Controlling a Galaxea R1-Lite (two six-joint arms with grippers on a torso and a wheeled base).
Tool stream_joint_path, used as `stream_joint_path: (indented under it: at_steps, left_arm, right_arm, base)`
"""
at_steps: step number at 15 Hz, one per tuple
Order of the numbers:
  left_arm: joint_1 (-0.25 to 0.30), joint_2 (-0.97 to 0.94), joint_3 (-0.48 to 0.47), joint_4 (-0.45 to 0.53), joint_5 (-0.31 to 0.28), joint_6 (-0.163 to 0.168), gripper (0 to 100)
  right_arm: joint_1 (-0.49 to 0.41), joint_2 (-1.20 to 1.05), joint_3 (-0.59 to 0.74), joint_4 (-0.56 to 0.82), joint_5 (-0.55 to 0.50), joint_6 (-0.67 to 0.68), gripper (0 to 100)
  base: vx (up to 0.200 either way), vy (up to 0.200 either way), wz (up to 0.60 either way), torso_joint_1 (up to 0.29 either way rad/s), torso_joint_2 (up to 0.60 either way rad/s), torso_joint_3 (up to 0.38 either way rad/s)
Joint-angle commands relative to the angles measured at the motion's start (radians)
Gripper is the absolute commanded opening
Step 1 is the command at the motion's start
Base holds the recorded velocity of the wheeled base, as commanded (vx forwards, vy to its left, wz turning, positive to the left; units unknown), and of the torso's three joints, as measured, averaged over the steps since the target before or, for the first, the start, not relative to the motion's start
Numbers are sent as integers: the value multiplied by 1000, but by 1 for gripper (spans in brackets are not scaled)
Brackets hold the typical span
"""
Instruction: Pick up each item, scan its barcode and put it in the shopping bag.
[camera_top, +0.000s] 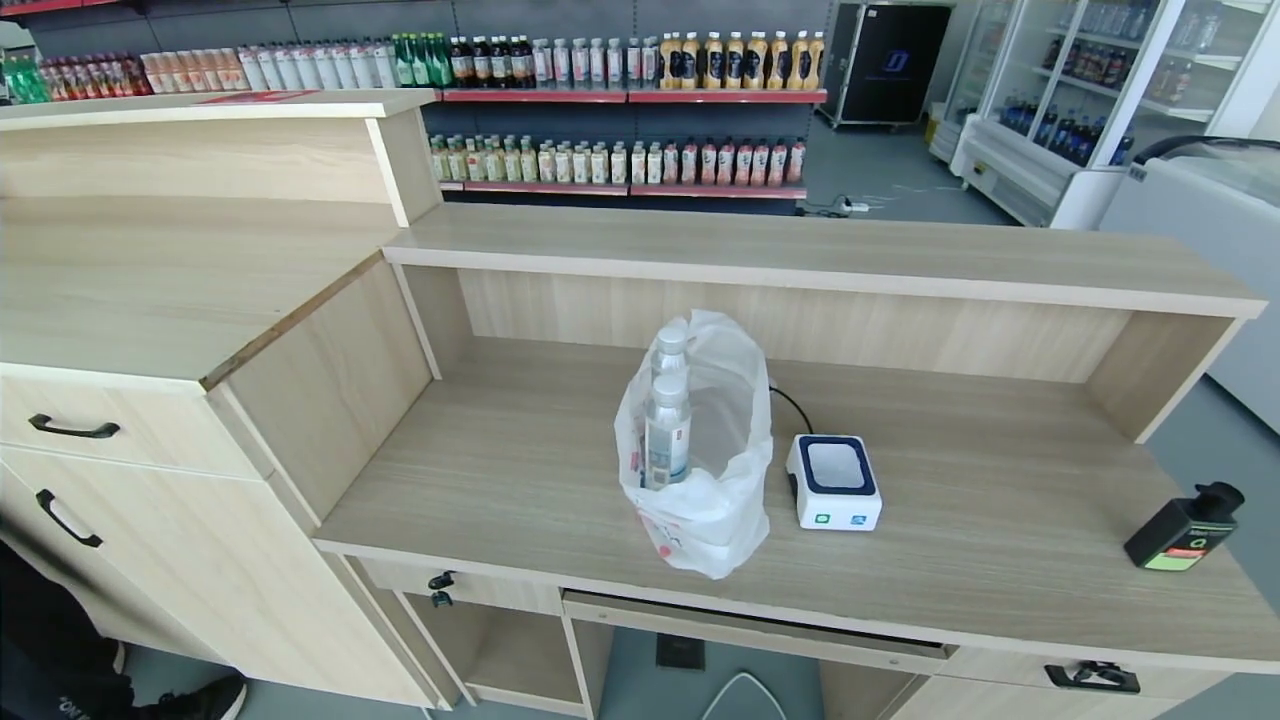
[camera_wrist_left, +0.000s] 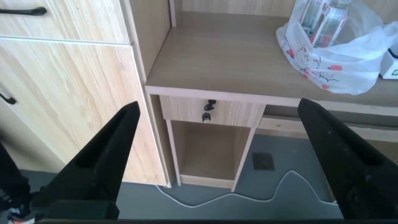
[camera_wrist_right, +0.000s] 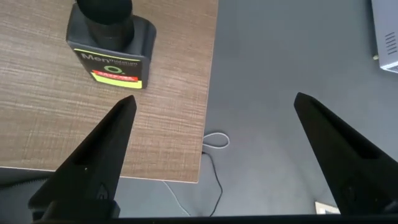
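Observation:
A white plastic shopping bag (camera_top: 705, 500) stands open on the wooden counter (camera_top: 980, 500) with two clear bottles (camera_top: 667, 430) upright inside; the bag (camera_wrist_left: 336, 59) also appears in the left wrist view. A white barcode scanner (camera_top: 833, 481) sits just right of the bag. A black bottle with a green label (camera_top: 1182, 530) stands near the counter's right edge and shows close under the right wrist camera (camera_wrist_right: 112, 53). My left gripper (camera_wrist_left: 214, 162) hangs open above and left of the counter front. Open as well, my right gripper (camera_wrist_right: 214, 162) hovers over the counter's right edge beside the black bottle.
A taller cabinet with drawers (camera_top: 120, 430) stands left of the counter. A raised ledge (camera_top: 800, 250) runs along the counter's back. Below the counter are a locked drawer (camera_wrist_left: 211, 112) and an open cubby with a cable on the floor. Drink shelves and fridges stand behind.

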Motion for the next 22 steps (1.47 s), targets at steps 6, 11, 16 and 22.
stream_joint_path:
  at_steps: [6, 11, 16, 22]
  left_arm:
    - [0, 2, 0, 0, 0, 0, 100]
    - [0, 2, 0, 0, 0, 0, 100]
    - [0, 2, 0, 0, 0, 0, 100]
    - [0, 2, 0, 0, 0, 0, 100]
  right_arm:
    - [106, 170, -127, 21, 113, 59, 100]
    - [189, 210, -149, 21, 136, 73, 100]
    - [227, 213, -140, 22, 136, 76, 100]
    - [256, 224, -140, 17, 136, 79, 0]
  base:
    - [0, 0, 0, 0, 0, 0]
    - [0, 0, 0, 0, 0, 0]
    - [0, 0, 0, 0, 0, 0]
    - [0, 0, 0, 0, 0, 0]
